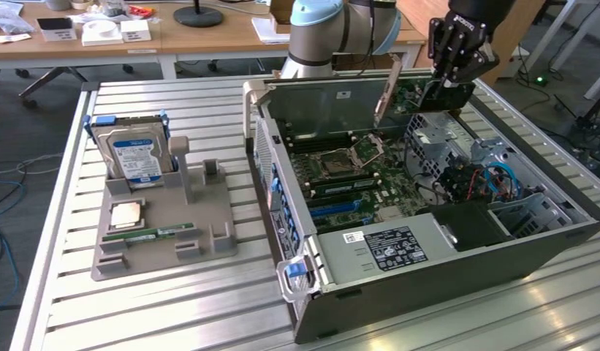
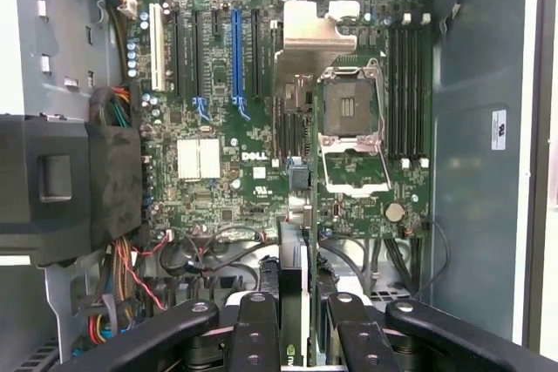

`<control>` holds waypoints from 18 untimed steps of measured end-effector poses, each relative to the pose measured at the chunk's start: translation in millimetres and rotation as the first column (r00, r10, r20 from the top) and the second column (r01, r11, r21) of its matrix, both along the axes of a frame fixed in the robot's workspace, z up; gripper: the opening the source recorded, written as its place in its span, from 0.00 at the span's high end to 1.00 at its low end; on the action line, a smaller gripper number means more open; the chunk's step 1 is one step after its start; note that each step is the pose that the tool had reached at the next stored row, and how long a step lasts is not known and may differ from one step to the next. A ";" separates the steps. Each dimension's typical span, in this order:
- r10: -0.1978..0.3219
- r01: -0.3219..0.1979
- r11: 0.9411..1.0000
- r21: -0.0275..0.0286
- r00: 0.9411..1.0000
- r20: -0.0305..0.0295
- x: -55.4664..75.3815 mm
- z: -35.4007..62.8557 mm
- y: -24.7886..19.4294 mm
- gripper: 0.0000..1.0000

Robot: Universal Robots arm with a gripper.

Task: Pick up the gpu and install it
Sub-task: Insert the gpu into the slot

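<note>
- The gpu [image 2: 297,250] is held edge-on in the narrowly closed jaws of the gripper [image 1: 454,77], hanging straight below them.
- It is carried above the far corner of the open computer case [image 1: 456,256], toward the counter's [image 1: 163,307] far edge on the exterior view's right.
- The card's long axis is seen running parallel to the expansion slots [image 2: 235,50].
- The slots lie off to one side of the jaws, toward the counter's near edge, beside the processor socket [image 2: 349,119].
- Loose cables [image 2: 139,267] are seen directly beneath the card. The motherboard is left uncovered, with the case walls close alongside.
</note>
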State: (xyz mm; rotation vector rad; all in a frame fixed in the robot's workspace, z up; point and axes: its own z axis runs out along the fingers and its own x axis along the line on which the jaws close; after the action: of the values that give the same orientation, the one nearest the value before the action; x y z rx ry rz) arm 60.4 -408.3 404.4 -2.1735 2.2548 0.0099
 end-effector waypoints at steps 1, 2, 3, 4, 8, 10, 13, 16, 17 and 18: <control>0.000 0.000 1.000 0.000 1.000 0.000 -1.4 -0.8 0.0 0.74; 0.000 0.000 1.000 0.000 1.000 0.000 -2.5 -1.2 0.0 0.74; 0.000 0.000 1.000 0.000 1.000 0.000 -3.4 -1.6 0.0 0.74; 0.000 0.000 1.000 0.000 1.000 0.000 -4.3 -2.0 0.0 0.74; 0.000 0.000 1.000 0.000 1.000 0.000 -8.6 -3.2 0.0 0.74; 0.000 0.000 1.000 0.000 1.000 0.000 -10.1 -3.4 0.0 0.74; 0.000 0.000 1.000 0.000 1.000 0.000 -12.0 -3.7 0.0 0.74; 0.000 0.000 1.000 0.000 1.000 0.000 -13.2 -3.9 -0.2 0.74; 0.000 0.000 1.000 0.000 1.000 0.000 -13.5 -4.0 -0.3 0.74; 0.000 0.000 1.000 0.000 1.000 0.000 -13.6 -4.1 -0.4 0.74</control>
State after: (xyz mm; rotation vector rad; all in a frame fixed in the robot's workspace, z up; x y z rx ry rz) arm 46.7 -408.7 400.3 -2.1737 2.2546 0.0101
